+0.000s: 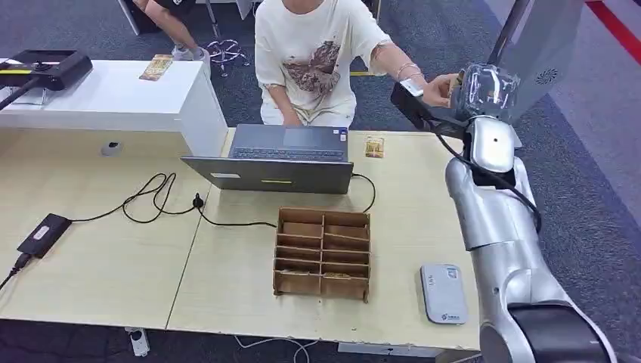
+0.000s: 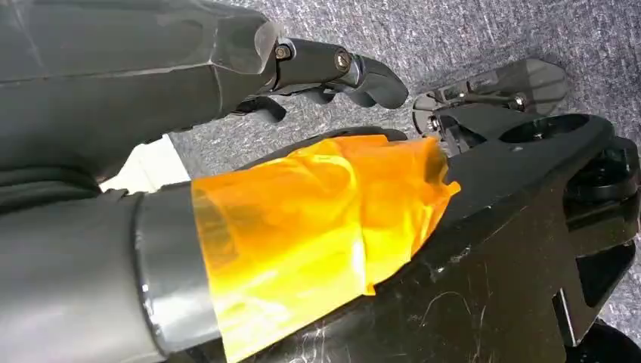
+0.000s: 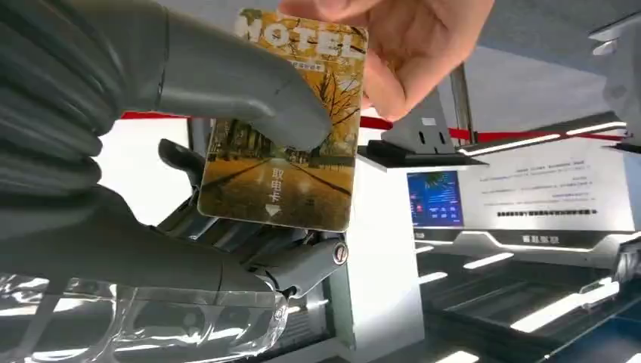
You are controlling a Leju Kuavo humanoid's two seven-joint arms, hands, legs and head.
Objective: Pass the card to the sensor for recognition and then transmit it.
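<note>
My right hand (image 1: 484, 89) is raised at the far right of the table, wrapped in clear film, and pinches a yellow hotel card (image 3: 283, 125) between thumb and fingers. In the right wrist view a person's hand (image 3: 401, 45) grasps the card's far end, so both hold it. In the head view the person (image 1: 314, 57) in a cream T-shirt sits behind the laptop, with a hand (image 1: 440, 89) reaching to mine. A white card sensor (image 1: 443, 293) lies on the table's near right. My left hand (image 2: 332, 72) hangs above grey carpet, fingers extended, holding nothing.
An open grey laptop (image 1: 280, 160) sits mid-table with a brown compartment box (image 1: 323, 253) in front of it. Another card (image 1: 374, 147) lies right of the laptop. Black cables (image 1: 155, 198) and a power brick (image 1: 44, 234) lie on the left. A white counter (image 1: 113, 94) stands at the back left.
</note>
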